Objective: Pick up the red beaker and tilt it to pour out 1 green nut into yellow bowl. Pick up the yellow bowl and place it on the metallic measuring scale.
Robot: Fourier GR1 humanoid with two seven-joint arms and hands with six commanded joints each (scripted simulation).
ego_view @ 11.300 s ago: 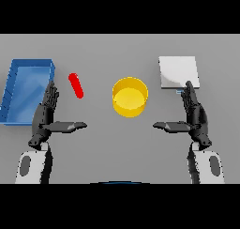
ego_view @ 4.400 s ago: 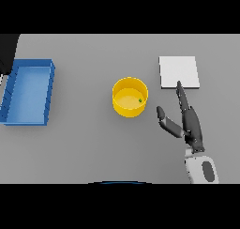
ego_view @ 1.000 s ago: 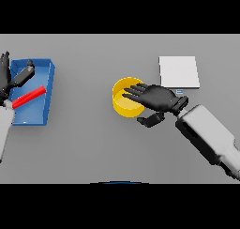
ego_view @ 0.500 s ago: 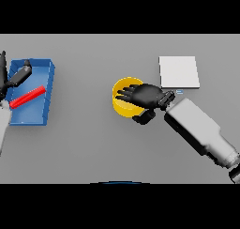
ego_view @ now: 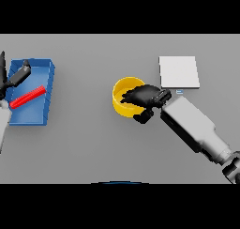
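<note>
Landmark: the yellow bowl (ego_view: 125,101), sitting on the grey table (ego_view: 93,143) about mid-scene.

Far left of the bowl, at the view's edge: the left hand (ego_view: 14,79), dark, fingers straight and spread, gripping nothing. It hangs over the top left corner of the blue tray (ego_view: 47,94).

The tray lies well left of the bowl, flat on the table. The red beaker (ego_view: 28,97) lies on its side in the tray, slanting, its upper end toward the bowl. It looks just apart from the left hand; actual contact can't be told.

The bowl stands upright, well apart from the tray. Its inside is partly hidden by the hand, no nut can be made out.

The right hand (ego_view: 145,97) is on the bowl's right side: fingers curled over the right rim and into the bowl, thumb down on the outer wall below, still closing on the rim. Its white-grey forearm runs away down and right from the bowl.

The scale (ego_view: 178,72), a flat light square plate, lies up and right of the bowl, near it but not touching, just above the right wrist.
</note>
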